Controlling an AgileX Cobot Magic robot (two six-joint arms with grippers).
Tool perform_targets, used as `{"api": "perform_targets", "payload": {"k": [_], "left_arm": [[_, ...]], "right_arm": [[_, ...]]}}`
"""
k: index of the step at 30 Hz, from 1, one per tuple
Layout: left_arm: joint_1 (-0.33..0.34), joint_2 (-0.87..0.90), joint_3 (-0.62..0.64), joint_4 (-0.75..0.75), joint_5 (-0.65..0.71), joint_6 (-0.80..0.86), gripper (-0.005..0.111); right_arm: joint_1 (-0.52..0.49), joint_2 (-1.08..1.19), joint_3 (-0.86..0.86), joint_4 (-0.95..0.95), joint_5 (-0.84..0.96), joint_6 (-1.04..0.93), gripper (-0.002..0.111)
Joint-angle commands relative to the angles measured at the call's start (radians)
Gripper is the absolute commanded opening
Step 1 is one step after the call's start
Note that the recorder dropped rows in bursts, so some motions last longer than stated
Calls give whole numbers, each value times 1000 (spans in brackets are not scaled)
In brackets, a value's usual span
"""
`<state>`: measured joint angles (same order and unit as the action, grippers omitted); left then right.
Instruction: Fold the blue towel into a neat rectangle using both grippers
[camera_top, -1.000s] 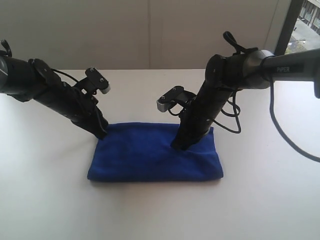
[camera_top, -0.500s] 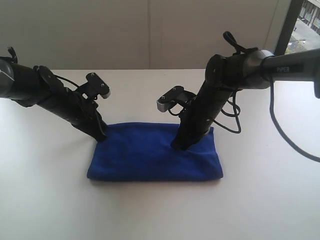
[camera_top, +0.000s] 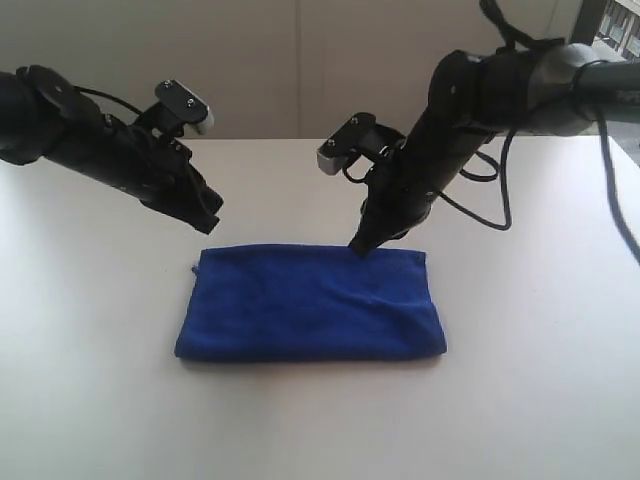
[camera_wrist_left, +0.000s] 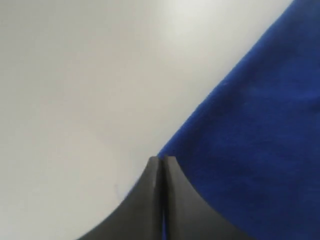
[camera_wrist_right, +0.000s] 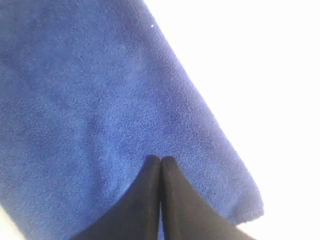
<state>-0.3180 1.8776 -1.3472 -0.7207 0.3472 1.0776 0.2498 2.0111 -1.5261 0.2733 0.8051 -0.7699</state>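
Mid-worktop (camera_top: 90, 400): blue towel (camera_top: 310, 310) lies flat, folded to a tidy rectangle, long sides parallel to the far edge, with a rounded fold along the side facing the near edge. Off the towel's far-left corner the left gripper (camera_top: 210, 222) hangs above bare surface, clear of the cloth. Left wrist view: fingers (camera_wrist_left: 150, 182) pressed together, nothing between them, towel edge just beside the tips. At the towel's far hem, right of centre, the right gripper (camera_top: 358, 250) points down; it is raised clear of the cloth. Right wrist view: fingers (camera_wrist_right: 147, 187) closed tip to tip over the pile, no cloth pinched.
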Motion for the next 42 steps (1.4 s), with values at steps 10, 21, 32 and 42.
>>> {"api": "perform_targets", "payload": {"k": [10,21,32,42], "left_arm": [[-223,107,7,-191,-10,133,0],[-252,194,7,-191,-38,133,0],[-252,194,7,-187,-38,133,0],[-252,194,7,-185,-38,133,0]], "right_arm": [[-1,0,165,-24,132,43,0],[-1,-24,295,-167,43,175,0],[-1,-103,289,-167,-162,189,0],[-1,-1,289,-234,-134,236,0]]}}
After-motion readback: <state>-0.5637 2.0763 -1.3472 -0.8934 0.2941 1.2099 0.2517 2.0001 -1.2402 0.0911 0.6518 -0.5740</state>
